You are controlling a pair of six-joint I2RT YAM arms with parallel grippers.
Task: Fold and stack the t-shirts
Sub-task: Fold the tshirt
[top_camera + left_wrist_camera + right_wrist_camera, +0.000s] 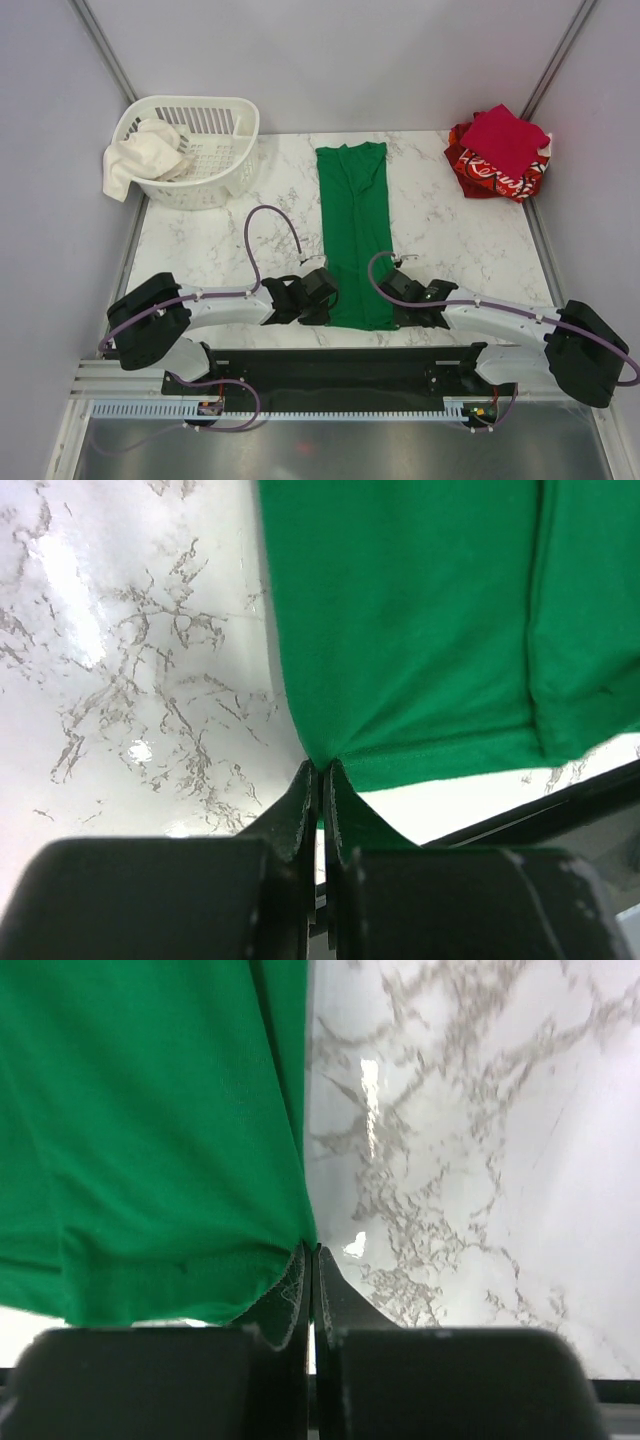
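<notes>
The bright green t-shirt lies in the middle of the marble table as a long narrow strip, collar at the far end. My left gripper is at its near left corner, jaws shut on the hem of the green cloth. On the opposite side, my right gripper is shut on the near right corner of the green cloth. At the far right corner, a folded crimson t-shirt rests on a red one with white print.
A white slatted basket stands at the far left with a white cloth hanging over its rim. A black bar runs along the near table edge between the arm bases. Grey walls close in both sides.
</notes>
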